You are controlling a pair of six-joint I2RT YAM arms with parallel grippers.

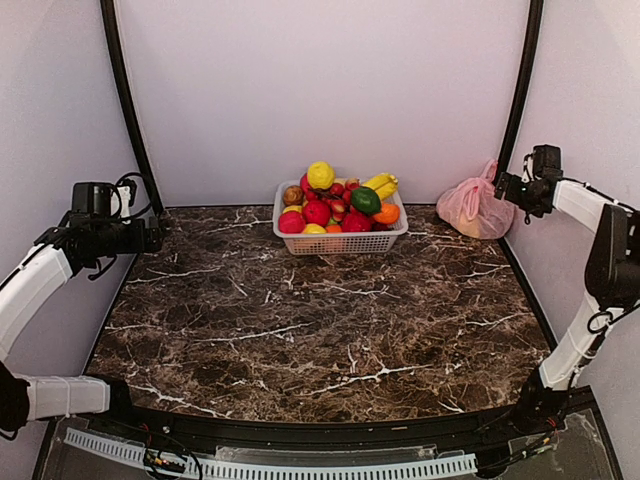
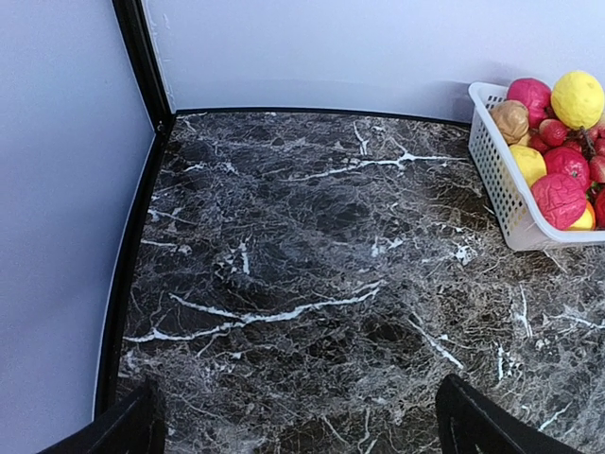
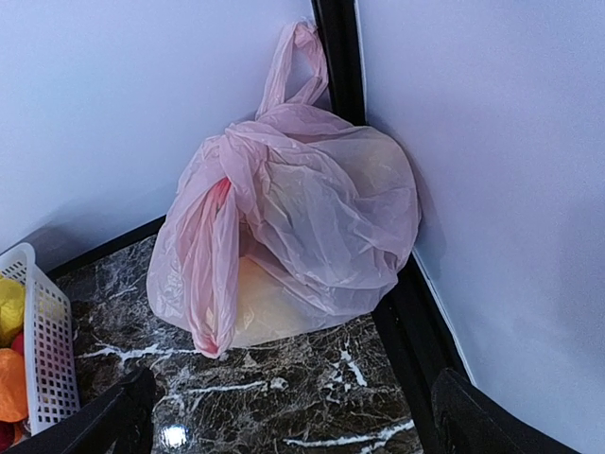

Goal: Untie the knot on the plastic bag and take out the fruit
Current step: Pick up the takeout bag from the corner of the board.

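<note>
Left fingers (image 2: 132, 430) are spread wide, nothing held; only bare table (image 2: 312, 246) is seen between them. Right fingers (image 3: 468, 421) are likewise spread wide and empty, held above the table, clear of everything.

Bag (image 3: 302, 227) is found straight ahead of the right fingers, roughly centred between them, near but not touched. It is sat on the table, pushed into the corner where two walls meet. Knot (image 3: 234, 147) is located at the bag's top, ahead and slightly left of centre, and is seen tied. One handle ear is stuck up against the corner post, the other is draped down the bag's left side. Fruit (image 3: 260, 307) is made out only as pale yellowish shapes through the pink film; kinds and count cannot be told.

Basket (image 1: 342, 243), heaped with other fruit, is placed ahead-right of the left fingers and off to the left of the right fingers, apart from the bag.

Progress is judged at zero: knot not untied, bag not opened, no fruit taken out. Left to do: knot to be reached, ears to be pulled apart (both arms probably needed; left fingers are well away from the bag), mouth to be opened, fruit to be lifted out. Thin film is expected to slip and stretch, so ears should be pinched close to the knot.
</note>
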